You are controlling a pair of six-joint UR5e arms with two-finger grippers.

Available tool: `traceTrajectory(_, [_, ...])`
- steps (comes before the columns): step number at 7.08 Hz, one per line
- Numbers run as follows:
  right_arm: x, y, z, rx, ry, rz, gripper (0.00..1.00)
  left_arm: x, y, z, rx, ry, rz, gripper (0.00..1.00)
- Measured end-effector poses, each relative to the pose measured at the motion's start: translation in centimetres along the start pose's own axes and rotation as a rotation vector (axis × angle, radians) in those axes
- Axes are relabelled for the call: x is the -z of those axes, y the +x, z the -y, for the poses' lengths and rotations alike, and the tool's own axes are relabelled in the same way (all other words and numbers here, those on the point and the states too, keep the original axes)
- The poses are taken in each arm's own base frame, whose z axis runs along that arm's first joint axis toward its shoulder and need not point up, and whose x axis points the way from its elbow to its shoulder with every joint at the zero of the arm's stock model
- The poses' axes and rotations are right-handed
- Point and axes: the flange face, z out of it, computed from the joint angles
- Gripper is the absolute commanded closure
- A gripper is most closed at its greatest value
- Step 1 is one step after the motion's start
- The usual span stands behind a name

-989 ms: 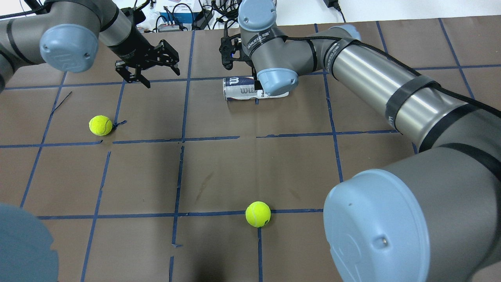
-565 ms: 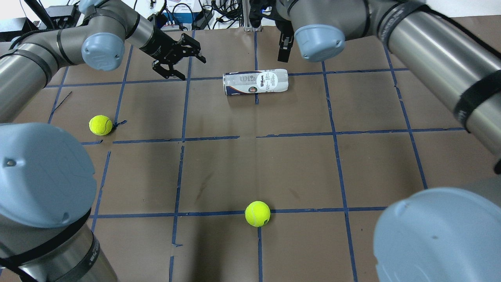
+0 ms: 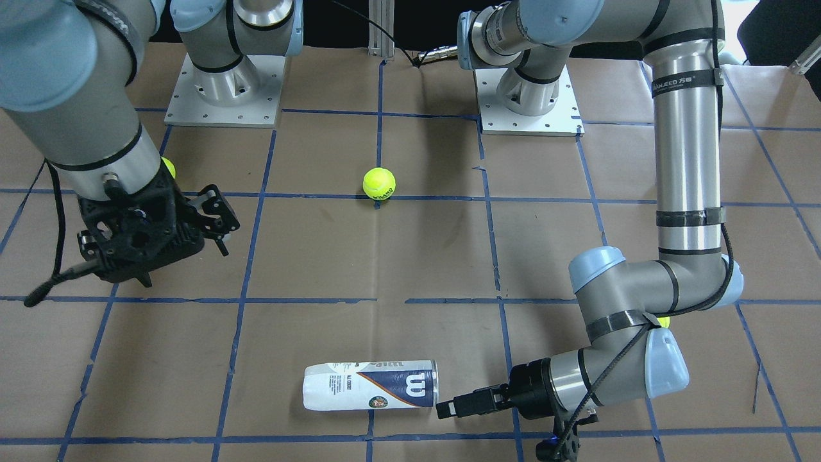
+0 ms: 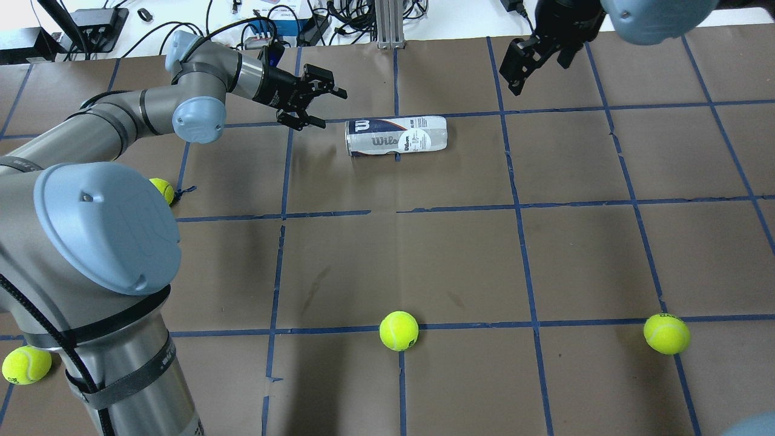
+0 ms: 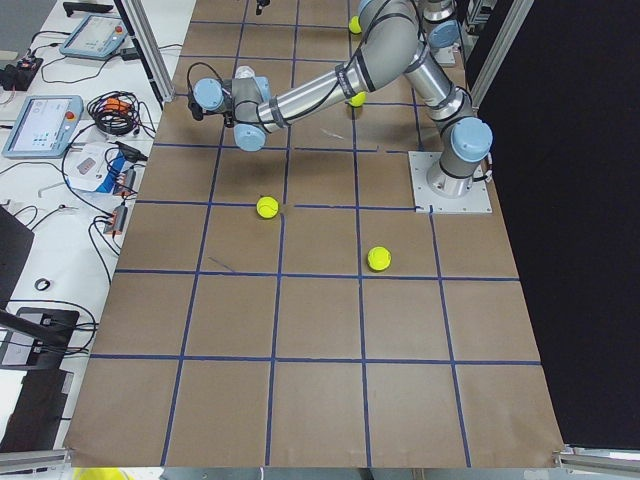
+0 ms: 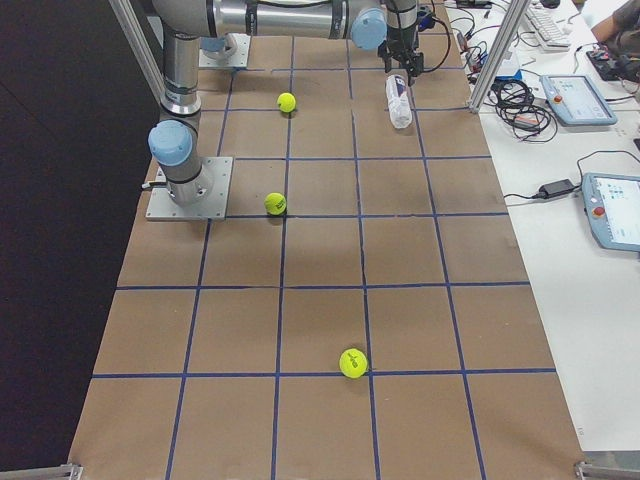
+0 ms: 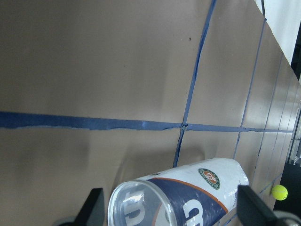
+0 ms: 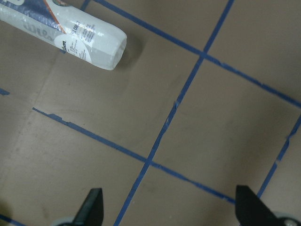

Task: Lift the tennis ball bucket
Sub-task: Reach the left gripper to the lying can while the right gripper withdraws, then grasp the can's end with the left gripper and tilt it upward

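Observation:
The tennis ball bucket [image 4: 396,135] is a clear can with a white and navy label and a large "W". It lies on its side on the brown paper at the far middle, and also shows in the front view [image 3: 371,385]. My left gripper [image 4: 330,109] is open just left of the can's lid end, level with it and not touching. In the left wrist view the can [image 7: 188,197] lies between and ahead of the open fingertips [image 7: 96,207]. My right gripper [image 4: 533,66] is open and empty, raised beyond and to the right of the can [image 8: 66,35].
Yellow-green tennis balls lie loose: one at the near middle [image 4: 399,330], one near right [image 4: 666,333], one near left [image 4: 26,365], one beside my left arm [image 4: 162,189]. Cables and boxes lie past the table's far edge [image 4: 272,24].
My left gripper has moved right and down, close to the can's lid end. My right gripper has drawn away to the right. The can lies in the same place.

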Motion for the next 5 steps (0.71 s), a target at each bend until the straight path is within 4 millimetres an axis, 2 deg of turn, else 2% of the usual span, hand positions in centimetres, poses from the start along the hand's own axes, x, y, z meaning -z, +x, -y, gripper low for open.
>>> traceTrajectory(2, [0.6, 0.2, -3.0, -0.233, -0.068, 0.024, 0.00, -1.3, -0.5, -1.0, 0.003, -0.019, -0.037, 0.03])
traceTrajectory(3, [1.2, -0.1, -3.8, -0.279, -0.073, 0.020, 0.00, -2.3, -0.6, -1.8, -0.007, -0.025, -0.060, 0.09])
traceTrajectory(4, [2.0, -0.6, -4.2, -0.295, -0.066, 0.019, 0.00, -3.2, -0.4, -2.6, -0.023, -0.026, -0.070, 0.44])
traceTrajectory(5, [2.5, -1.2, -4.4, -0.303, -0.060, 0.019, 0.00, -4.0, 0.3, -3.3, -0.039, -0.031, -0.073, 0.58])
